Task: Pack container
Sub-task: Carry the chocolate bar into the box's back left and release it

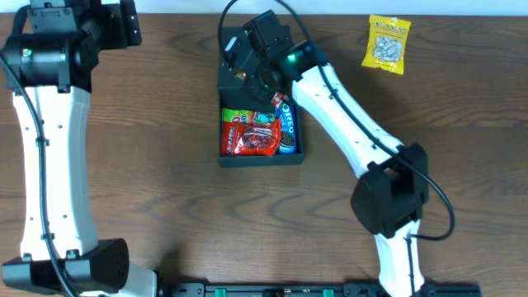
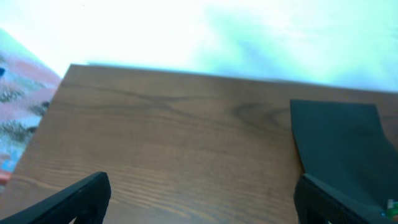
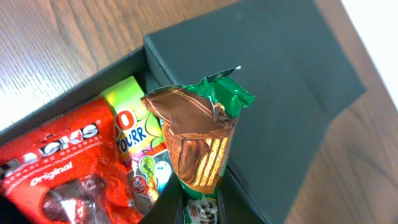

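Observation:
The container is a dark charcoal box in the middle of the table, its flap lid lying open at the far side. Inside lie a red snack packet, a blue Oreo packet and a bright multicoloured packet. My right gripper is shut on a green and brown wafer packet, holding it upright over the box's far left corner by the lid. My left gripper stands open over bare table left of the lid, holding nothing.
A yellow snack packet lies at the far right of the wooden table. The right arm reaches diagonally across to the box. The left arm runs along the table's left side.

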Controlling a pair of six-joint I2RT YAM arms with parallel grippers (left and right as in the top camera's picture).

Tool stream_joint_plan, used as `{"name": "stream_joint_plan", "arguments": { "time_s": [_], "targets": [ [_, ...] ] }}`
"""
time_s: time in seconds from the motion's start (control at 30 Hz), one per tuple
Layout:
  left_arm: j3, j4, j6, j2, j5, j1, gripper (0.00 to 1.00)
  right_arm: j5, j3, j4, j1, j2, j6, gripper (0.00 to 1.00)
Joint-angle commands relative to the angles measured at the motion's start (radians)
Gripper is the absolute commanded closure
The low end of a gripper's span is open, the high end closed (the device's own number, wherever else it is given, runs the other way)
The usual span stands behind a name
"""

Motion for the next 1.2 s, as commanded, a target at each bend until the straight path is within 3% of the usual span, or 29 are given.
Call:
{"name": "stream_joint_plan", "arguments": {
  "time_s": [0.0, 0.27, 0.47, 0.6, 0.67, 0.7, 0.9, 0.97, 1.0, 1.03, 1.07, 1.17],
  "targets": [
    [0.031, 0.016, 0.037, -0.045, -0.007, 0.004, 0.05, 0.017, 0.010, 0.010, 0.019, 0.055, -0.034, 0.94],
    [0.031, 0.013, 0.222, -0.137, 0.074, 0.003, 0.05, -0.025, 0.010, 0.061, 0.061, 0.100, -0.083, 0.93],
    [0.031, 0.034, 0.233, -0.157, 0.077, 0.003, 0.05, -0.024, 0.009, 0.071, 0.072, 0.106, -0.216, 0.82],
    [0.031, 0.048, 0.233, -0.157, 0.080, 0.003, 0.05, 0.001, 0.006, 0.066, 0.071, 0.106, -0.312, 0.85],
    [0.031, 0.053, 0.233, -0.157, 0.080, 0.003, 0.05, 0.040, 0.002, 0.078, 0.067, 0.106, -0.340, 0.79],
    [0.031, 0.054, 0.233, -0.157, 0.080, 0.003, 0.05, 0.059, -0.002, 0.092, 0.065, 0.106, -0.340, 0.70],
    [0.031, 0.045, 0.233, -0.159, 0.080, 0.003, 0.05, 0.056, -0.002, 0.100, 0.064, 0.106, -0.293, 0.60],
    [0.031, 0.037, 0.233, -0.159, 0.080, 0.003, 0.05, 0.056, -0.002, 0.102, 0.064, 0.106, -0.261, 0.66],
    [0.031, 0.033, 0.233, -0.159, 0.080, 0.003, 0.05, 0.056, -0.002, 0.101, 0.064, 0.106, -0.235, 0.76],
    [0.031, 0.027, 0.233, -0.159, 0.080, 0.003, 0.05, 0.056, -0.002, 0.102, 0.064, 0.106, -0.196, 0.94],
    [0.031, 0.024, 0.233, -0.159, 0.080, 0.003, 0.05, 0.056, -0.002, 0.110, 0.064, 0.106, -0.158, 0.99],
    [0.031, 0.020, 0.233, -0.159, 0.080, 0.003, 0.05, 0.055, 0.000, 0.165, 0.066, 0.105, -0.032, 0.98]
  ]
}}
